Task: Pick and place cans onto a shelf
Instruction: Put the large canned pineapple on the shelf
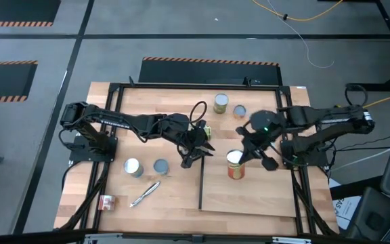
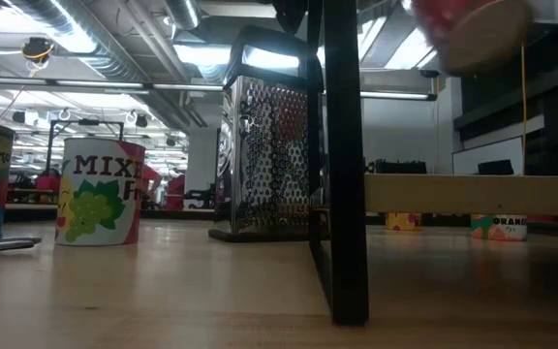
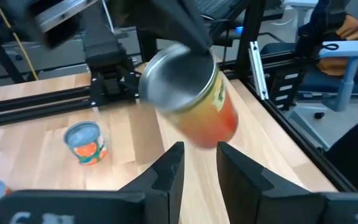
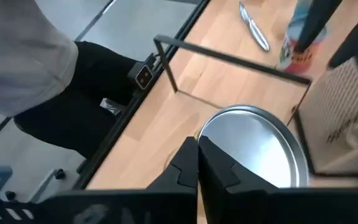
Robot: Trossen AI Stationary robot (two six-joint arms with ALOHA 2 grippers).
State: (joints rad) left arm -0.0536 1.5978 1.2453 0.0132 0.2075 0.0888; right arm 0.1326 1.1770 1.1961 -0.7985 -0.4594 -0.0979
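Note:
My right gripper is shut on a can with a silver top and an orange-red label, above the left part of the pale wood shelf. The can shows blurred at the top of the low view, well above the shelf board. My left gripper is open and empty just left of the shelf's black bar; its wrist view looks at the held can. Other cans stand upright on the table: two at the far side and two at the left. My right gripper pinches the can's top rim between its two fingers, which stand close together. The fingers come slanting down from the table's right. The can hangs tilted below them, its lid turned toward the left arm, lifted clear of the shelf.
A metal grater stands by the shelf's black post and also shows in the right wrist view. A thin silver tool and a small can lie near the front left. A person's clothes show beyond the table's edge.

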